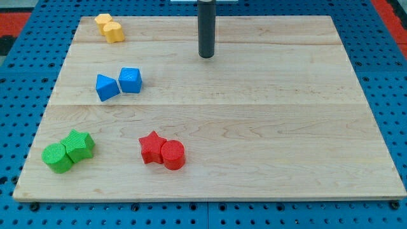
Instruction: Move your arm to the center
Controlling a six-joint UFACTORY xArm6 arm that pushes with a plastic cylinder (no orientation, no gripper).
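My dark rod comes down from the view's top, and my tip (206,56) rests on the wooden board (267,127) near its top edge, slightly right of the middle. No block touches it. The nearest blocks are a blue cube (130,80) and a blue wedge-like block (106,87), well to the tip's lower left. Two yellow blocks (109,28) sit together at the top left corner. A red star (151,147) touches a red cylinder (173,155) at the lower middle. A green cylinder (57,158) touches a green star-like block (79,145) at the lower left.
The board lies on a blue perforated table (388,51) that surrounds it on all sides. A red area (19,13) shows beyond the table at the top left.
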